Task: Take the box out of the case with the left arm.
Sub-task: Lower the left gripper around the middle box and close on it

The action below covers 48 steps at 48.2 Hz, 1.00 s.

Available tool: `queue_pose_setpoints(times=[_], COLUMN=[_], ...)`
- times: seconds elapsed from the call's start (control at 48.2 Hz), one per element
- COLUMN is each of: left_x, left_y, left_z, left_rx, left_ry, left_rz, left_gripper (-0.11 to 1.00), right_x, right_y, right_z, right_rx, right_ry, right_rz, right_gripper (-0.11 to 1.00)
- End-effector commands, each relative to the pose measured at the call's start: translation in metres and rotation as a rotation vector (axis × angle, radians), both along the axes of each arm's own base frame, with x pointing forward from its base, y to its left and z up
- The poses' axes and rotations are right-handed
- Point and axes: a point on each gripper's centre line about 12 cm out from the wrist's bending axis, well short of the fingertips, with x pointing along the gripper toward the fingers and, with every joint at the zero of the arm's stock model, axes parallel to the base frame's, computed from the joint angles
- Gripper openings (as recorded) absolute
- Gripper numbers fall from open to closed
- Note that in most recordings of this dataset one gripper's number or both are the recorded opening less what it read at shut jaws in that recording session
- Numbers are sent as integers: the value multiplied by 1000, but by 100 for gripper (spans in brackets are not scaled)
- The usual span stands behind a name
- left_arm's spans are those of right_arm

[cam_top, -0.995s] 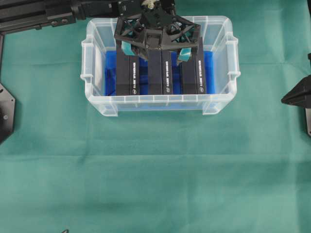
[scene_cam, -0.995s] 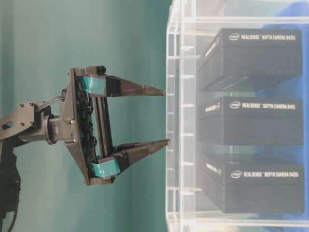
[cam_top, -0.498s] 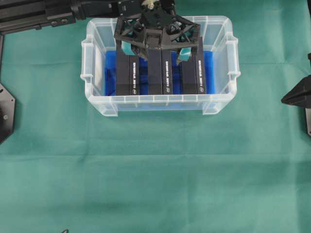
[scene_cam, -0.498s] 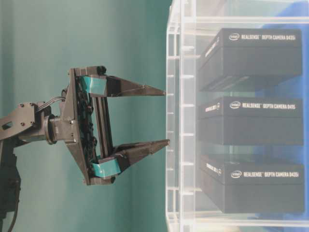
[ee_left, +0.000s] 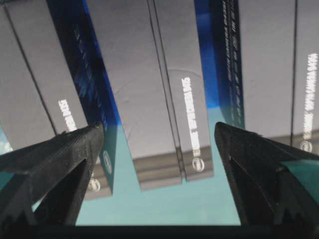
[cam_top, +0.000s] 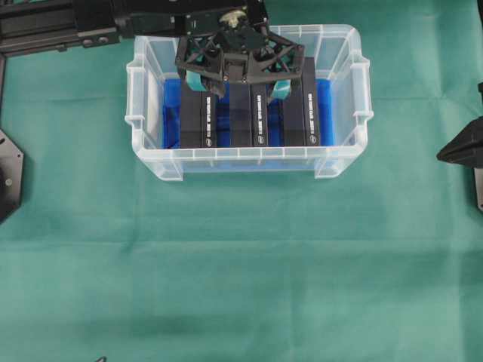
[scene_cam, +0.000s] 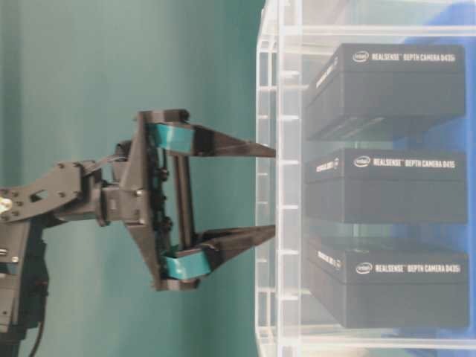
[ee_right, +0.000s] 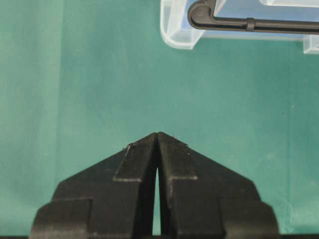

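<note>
I have the left gripper [cam_top: 235, 80] hanging over the case [cam_top: 149, 157], at about twelve o'clock of the tub as the overhead view shows it. Its jaws stand wide apart, holding nothing. I keep them spread because three black boxes stand side by side on the blue lining [cam_top: 172, 113], and the fingers need to drop into the narrow gaps on either side of one box.

The middle box [cam_top: 249, 121] is the one I judge to be in line. In the left wrist view it sits between the two fingertips [ee_left: 75, 144], with the left box [cam_top: 198, 121] at nine o'clock of it and the right box [cam_top: 302, 113] at three o'clock. The table-level view shows the fingertips right at the clear wall's rim, so by my reading the gripper is at the top of the case rather than down among the boxes; nothing is touched yet.

The right gripper [ee_right: 157, 137] rests with its jaws together over the green cloth [cam_top: 241, 264], well apart from the case at three o'clock, parked there since the job belongs to the other arm.
</note>
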Motion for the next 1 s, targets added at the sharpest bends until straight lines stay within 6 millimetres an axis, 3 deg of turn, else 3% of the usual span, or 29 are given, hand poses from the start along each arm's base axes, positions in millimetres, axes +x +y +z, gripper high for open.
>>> queue_pose_setpoints(times=[0.0, 0.974], left_x=[-1, -3], left_y=[-1, 2], left_z=[11, -20], left_rx=[15, 45], left_ry=[-44, -74], left_rz=[0, 19], left_gripper=[98, 98], right_x=[4, 3], right_y=[0, -1], right_z=[8, 7], right_rx=[-1, -3], right_ry=[-20, -5], right_rz=[-3, -2], right_gripper=[2, 2])
